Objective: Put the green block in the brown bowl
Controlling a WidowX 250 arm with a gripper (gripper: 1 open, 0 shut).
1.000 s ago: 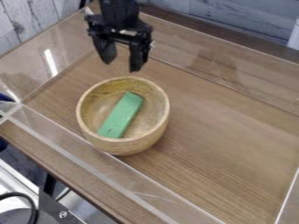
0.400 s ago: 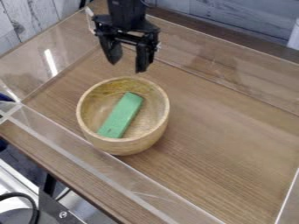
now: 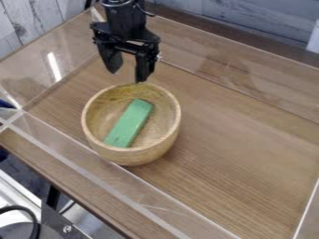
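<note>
Green block [image 3: 130,123] lying inside brown bowl [image 3: 131,122] on wooden tabletop [image 3: 237,140]; end effector [image 3: 129,68] above the far rim, fingers apart, gripping nothing

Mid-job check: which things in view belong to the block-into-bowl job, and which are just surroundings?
Belongs to the job:
- green block, lying inside the bowl
- brown bowl
- gripper, open, empty, above the bowl's far rim

Just surroundings:
- wooden table
- clear side walls around it
</note>
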